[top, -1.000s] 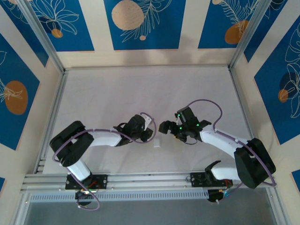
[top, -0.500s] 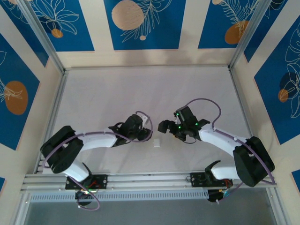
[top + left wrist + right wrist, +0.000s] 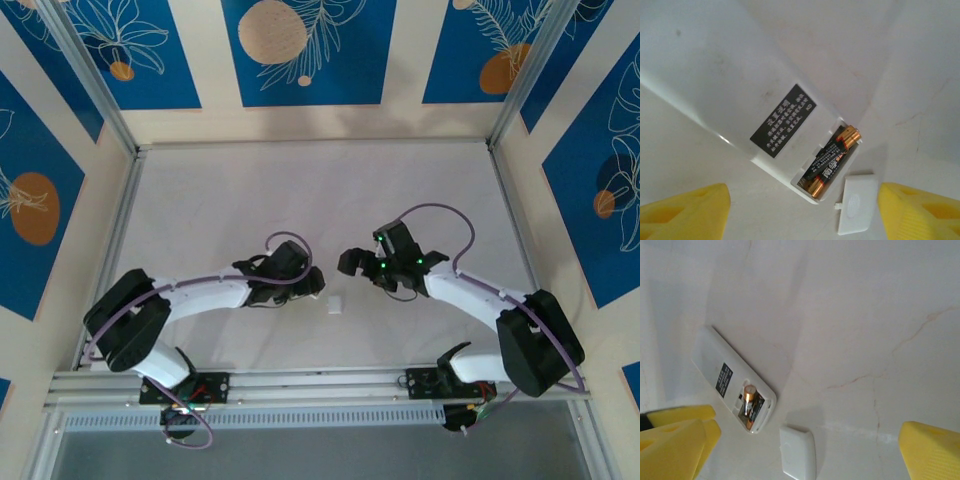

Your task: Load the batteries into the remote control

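Fingers (image 3: 685, 212) of left gripper (image 3: 802, 202) apart, empty; right gripper (image 3: 800, 440) spread too. I see batteries (image 3: 832, 160) seated in remote control (image 3: 740, 90) bay, its 5 o'clock end. Battery cover (image 3: 857, 202) loose just beside, likely awaiting refit.

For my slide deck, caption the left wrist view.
Both batteries sit inside the remote control, loose cover beside it, left gripper open.

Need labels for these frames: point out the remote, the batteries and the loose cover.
remote (image 3: 730, 65), left wrist view, bare white back beside the label.
batteries (image 3: 832, 160), left wrist view, dark wrapper in the open bay.
cover (image 3: 857, 202), left wrist view, middle of its flat face.
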Robot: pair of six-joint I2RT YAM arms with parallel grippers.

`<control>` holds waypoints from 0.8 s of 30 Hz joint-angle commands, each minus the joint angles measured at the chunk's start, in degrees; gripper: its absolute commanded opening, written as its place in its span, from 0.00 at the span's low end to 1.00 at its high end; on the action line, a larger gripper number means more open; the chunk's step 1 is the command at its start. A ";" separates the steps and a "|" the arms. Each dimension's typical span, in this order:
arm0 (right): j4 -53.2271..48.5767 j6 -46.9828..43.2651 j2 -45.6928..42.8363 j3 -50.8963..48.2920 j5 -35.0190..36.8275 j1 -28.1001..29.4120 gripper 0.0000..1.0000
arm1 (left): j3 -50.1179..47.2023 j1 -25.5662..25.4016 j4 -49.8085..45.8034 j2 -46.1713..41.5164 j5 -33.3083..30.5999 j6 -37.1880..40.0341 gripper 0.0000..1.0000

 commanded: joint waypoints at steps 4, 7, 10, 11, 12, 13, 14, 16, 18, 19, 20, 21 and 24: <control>1.99 -2.67 -3.00 -1.10 -1.26 -1.26 0.99 | 1.68 -0.98 0.27 1.63 -0.94 -9.51 0.75; 1.99 -2.86 -3.62 -1.84 -1.73 -1.87 0.99 | 2.70 -1.02 0.54 2.78 -2.11 -10.07 0.76; 2.42 -2.92 -4.16 -2.66 -2.32 -2.60 0.99 | 3.36 -1.00 1.39 4.53 -1.52 -11.48 0.77; 2.36 -2.95 -4.25 -2.93 -2.36 -2.75 0.99 | 3.65 -1.00 0.98 5.05 -1.51 -12.42 0.77; 2.44 -2.95 -4.51 -3.20 -2.53 -3.04 0.99 | 3.72 -1.01 1.07 5.40 -1.64 -13.03 0.77; 2.65 -2.98 -4.59 -3.38 -2.59 -3.19 0.99 | 3.75 -1.02 1.49 5.65 -1.82 -13.32 0.77; 2.73 -3.00 -4.82 -3.63 -2.59 -3.30 0.99 | 4.08 -1.01 1.10 5.99 -2.07 -13.89 0.77; 3.04 -2.96 -5.08 -4.13 -2.72 -3.41 0.99 | 4.78 -1.04 0.32 6.53 -2.72 -15.30 0.76; 3.29 -2.97 -5.29 -4.46 -2.76 -3.37 0.99 | 5.25 -1.00 0.51 7.13 -2.79 -16.58 0.75; 3.44 -2.99 -5.40 -4.66 -2.69 -3.45 0.99 | 5.74 -1.00 0.67 7.56 -2.68 -16.86 0.74; 3.53 -2.95 -5.43 -4.86 -2.69 -3.49 0.99 | 6.38 -1.05 0.31 8.12 -2.44 -17.28 0.73; 3.66 -2.94 -5.48 -5.02 -2.71 -3.49 0.99 | 7.00 -1.03 -0.25 8.52 -2.31 -17.51 0.72; 4.19 -2.87 -5.59 -5.61 -2.94 -3.58 0.99 | 8.65 -1.09 -2.65 9.77 -2.51 -18.52 0.71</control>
